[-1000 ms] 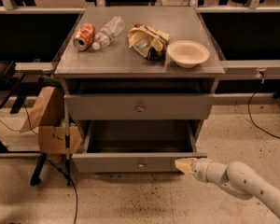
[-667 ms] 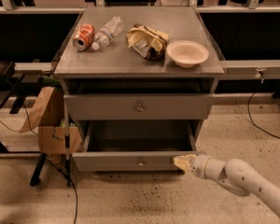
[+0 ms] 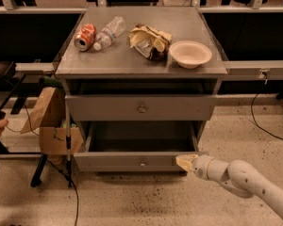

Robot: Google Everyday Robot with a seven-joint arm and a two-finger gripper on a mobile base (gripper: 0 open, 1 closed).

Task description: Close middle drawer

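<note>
Push step: gripper [image 3: 186, 161], shut, at 3 o'clock end of wide gray metal middle drawer [image 3: 113, 162]; next, shove toward 12 o'clock.

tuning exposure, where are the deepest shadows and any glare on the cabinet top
Camera view: deepest shadow inside the open middle drawer; the cabinet top evenly lit, no glare; the pincer at the drawer's front right corner is well lit.

The middle drawer [image 3: 132, 162] is matt gray metal, like the bench [image 3: 132, 62]. The gripper [image 3: 186, 161], at the right end of the drawer's front panel, looks like cream matt plastic on a smooth white arm [image 3: 245, 178]. On the bench lie a shiny metal can [image 3: 85, 36], a clear plastic bottle [image 3: 109, 32], a crinkled wrapper [image 3: 150, 41] and a matt pale bowl [image 3: 190, 53]. The floor [image 3: 132, 201] is rough and speckled.
</note>
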